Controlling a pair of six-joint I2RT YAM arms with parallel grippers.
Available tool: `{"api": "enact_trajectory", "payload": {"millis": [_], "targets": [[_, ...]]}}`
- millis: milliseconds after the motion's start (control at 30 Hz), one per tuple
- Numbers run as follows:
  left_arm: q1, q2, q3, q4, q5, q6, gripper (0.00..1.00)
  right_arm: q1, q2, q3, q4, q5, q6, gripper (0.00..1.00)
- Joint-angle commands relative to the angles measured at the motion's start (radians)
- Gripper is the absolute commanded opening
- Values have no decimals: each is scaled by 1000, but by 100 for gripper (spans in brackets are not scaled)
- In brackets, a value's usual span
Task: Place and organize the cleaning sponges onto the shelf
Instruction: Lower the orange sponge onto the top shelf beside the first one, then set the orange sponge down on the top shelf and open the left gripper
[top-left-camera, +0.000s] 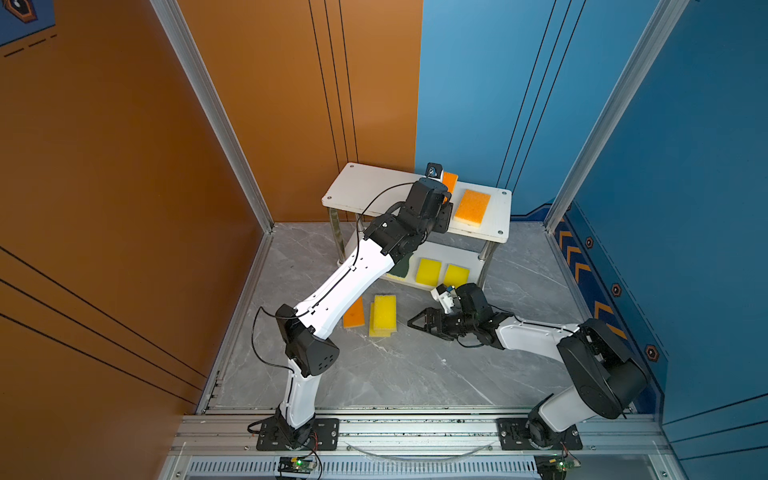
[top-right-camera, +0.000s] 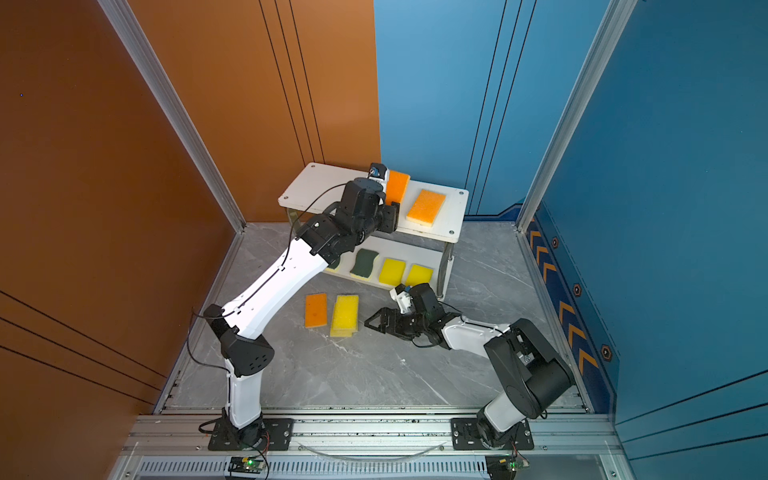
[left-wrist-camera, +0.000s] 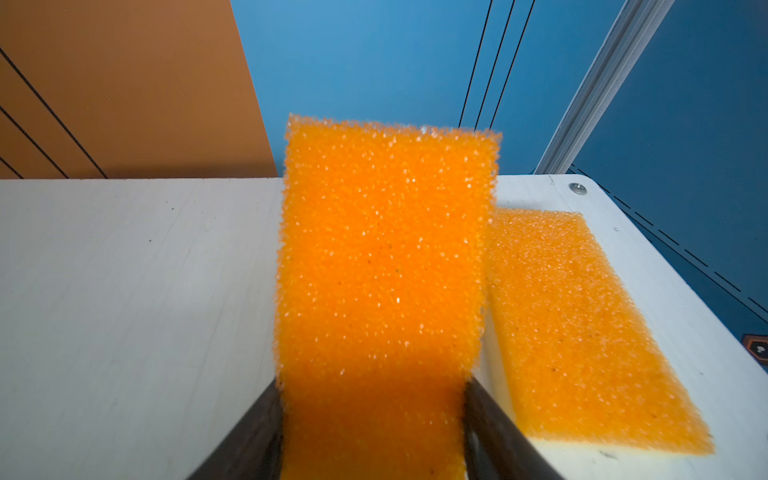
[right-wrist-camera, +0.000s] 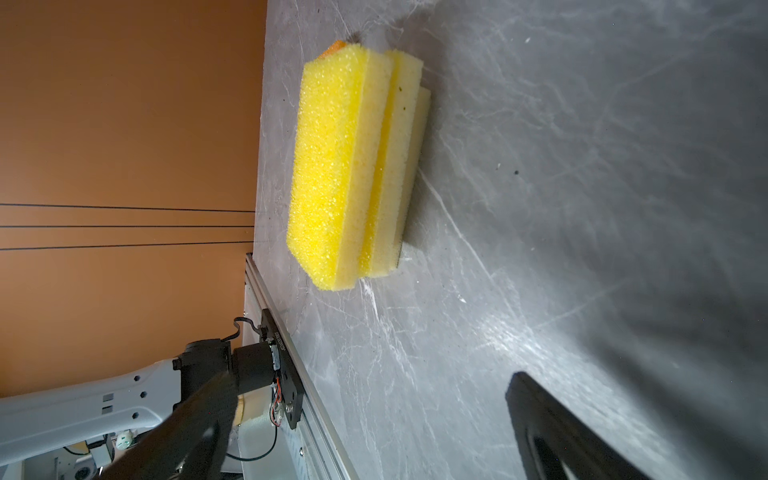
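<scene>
Left gripper (left-wrist-camera: 374, 432) is pinching an orange sponge (left-wrist-camera: 386, 249) by its short end, tilting it above the shelf (top-left-camera: 365, 187) top board, upper centre of both top views, just beside the orange one already lying there (top-left-camera: 472, 207) (presumably to make a row). Right gripper (top-right-camera: 376, 322), jaws spread wide and empty, is pointing at the yellow stack (top-right-camera: 345, 315) on the desk; a last orange sponge (top-right-camera: 316, 310) is lying beside it.

L gripper (top-right-camera: 392, 208) is clamping an orange sponge (left-wrist-camera: 382, 266) over the shelf's (top-right-camera: 316, 187) top board; another orange sponge (left-wrist-camera: 582, 324) is lying just beside it on its right, blocking that side. Board to its left is lying bare. R gripper (top-right-camera: 374, 322) is gaping, w/ stacked yellow sponges (right-wrist-camera: 345, 166) sitting ahead, bare floor between.
</scene>
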Motion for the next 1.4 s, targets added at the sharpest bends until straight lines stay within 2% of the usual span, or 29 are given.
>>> {"api": "enact_trajectory", "payload": {"millis": [0, 1100, 1367], "targets": [[-1, 25, 34, 10, -44, 21, 64, -4, -26, -11, -26, 20, -25, 100], [-12, 61, 52, 10, -70, -16, 70, -22, -49, -37, -23, 19, -28, 100], [-11, 66, 55, 11, -68, -20, 76, -22, -51, -38, -24, 19, -29, 100]]}}
